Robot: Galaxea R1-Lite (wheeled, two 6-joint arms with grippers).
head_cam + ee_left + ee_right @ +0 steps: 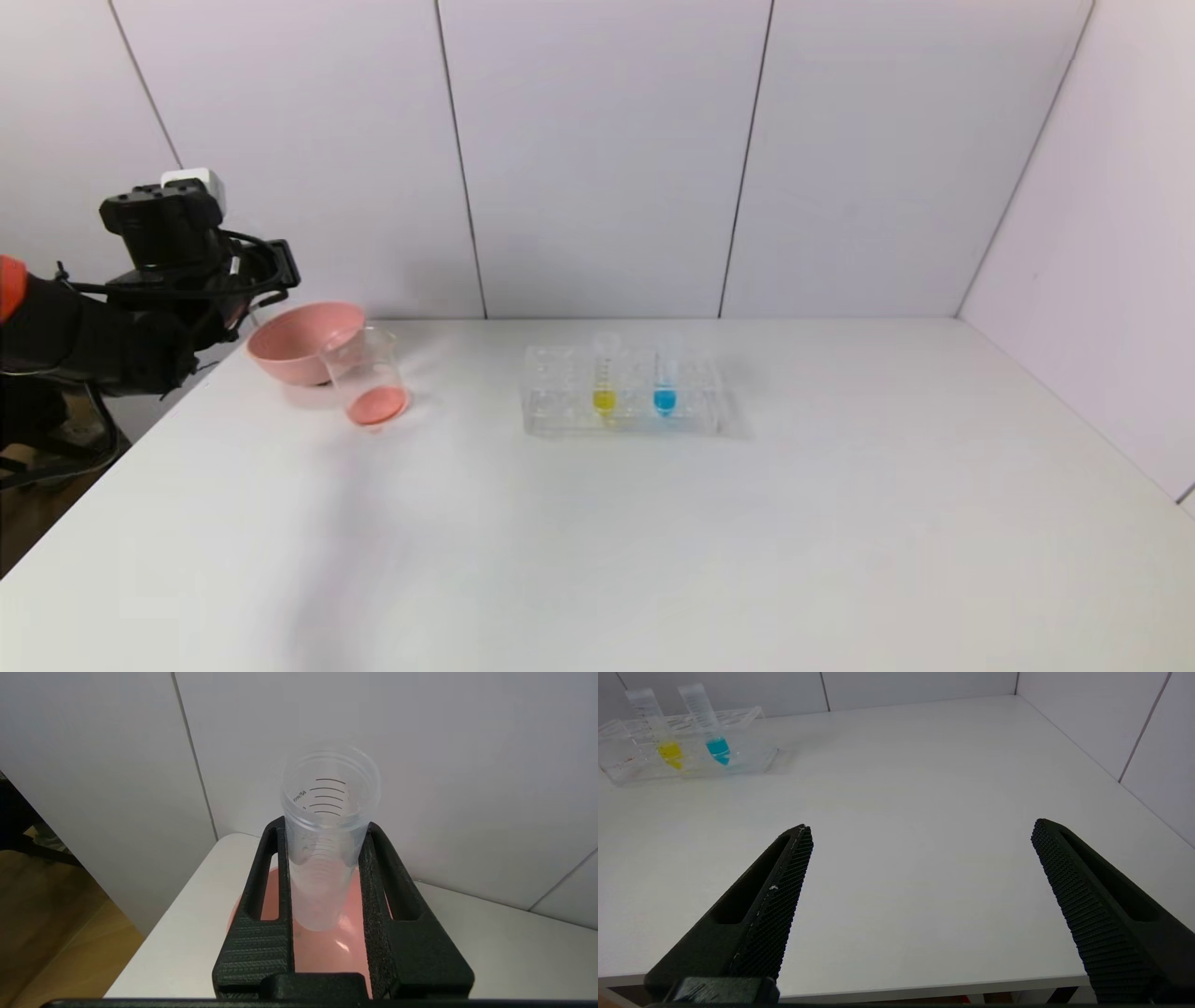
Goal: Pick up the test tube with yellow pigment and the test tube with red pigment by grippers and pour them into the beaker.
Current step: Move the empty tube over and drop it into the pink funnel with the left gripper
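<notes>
Left gripper (327, 877) is pinching an emptied-looking test tube (327, 826) right above the pink bowl (303, 341); I'd drop it there gently. Beaker (367, 376) already holds red, so the spread right gripper (920, 868) should grab the test tube with yellow pigment (604, 378) in the rack (560, 397) on the counter (597, 541).

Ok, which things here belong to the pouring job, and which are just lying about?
Job: yellow-pigment tube, standing in the rack; beaker, red liquid at its bottom; clear tube, looking empty, clamped in the left gripper; right gripper, open above the table.
Lying about: blue-liquid tube; pink bowl; the rack.
</notes>
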